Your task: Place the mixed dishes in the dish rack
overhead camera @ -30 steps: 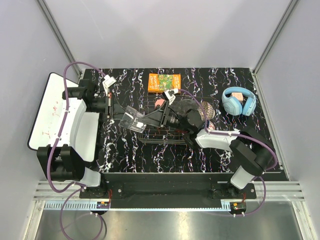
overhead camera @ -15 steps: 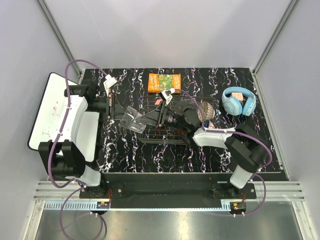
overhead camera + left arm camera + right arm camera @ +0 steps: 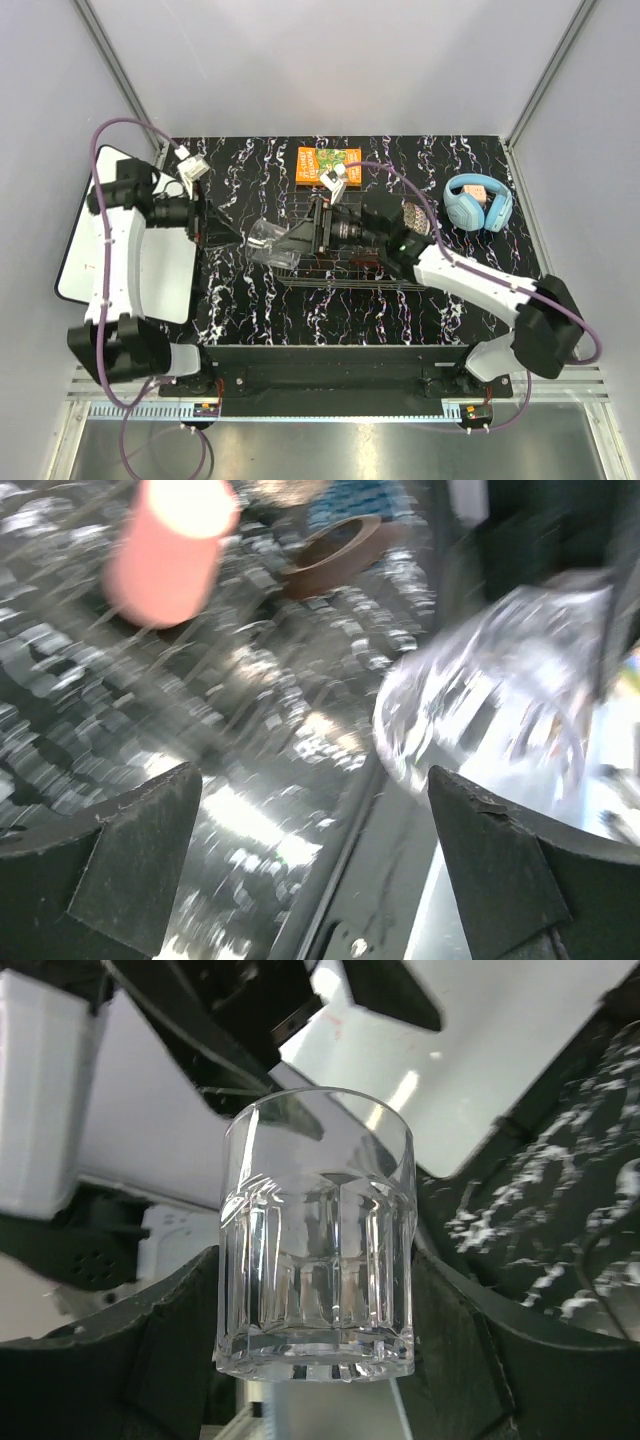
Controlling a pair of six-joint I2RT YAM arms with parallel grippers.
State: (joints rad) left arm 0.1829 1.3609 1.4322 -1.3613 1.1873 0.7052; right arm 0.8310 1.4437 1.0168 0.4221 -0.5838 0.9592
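Observation:
My right gripper (image 3: 315, 1295) is shut on the small clear glass cup (image 3: 316, 1230), its two black fingers pressed against the cup's sides. From above, that gripper (image 3: 285, 240) holds the cup (image 3: 264, 238) out past the left edge of the dish rack (image 3: 335, 275). My left gripper (image 3: 212, 230) hangs open a short way left of the cup, nothing between its fingers (image 3: 130, 850). The blurred left wrist view shows the pink cup (image 3: 170, 550), a reddish-brown bowl (image 3: 335, 565) and the glass cup (image 3: 500, 690) ahead. A patterned bowl (image 3: 418, 218) sits at the rack's right end.
An orange-green box (image 3: 328, 163) lies behind the rack. Light-blue headphones (image 3: 478, 202) rest at the back right. A flat white board (image 3: 90, 240) lies off the table's left edge, under the left arm. The right arm stretches across the rack.
The left gripper opened, let go of the glass cup and drew back to the left. The right gripper closed on the cup and now holds it alone.

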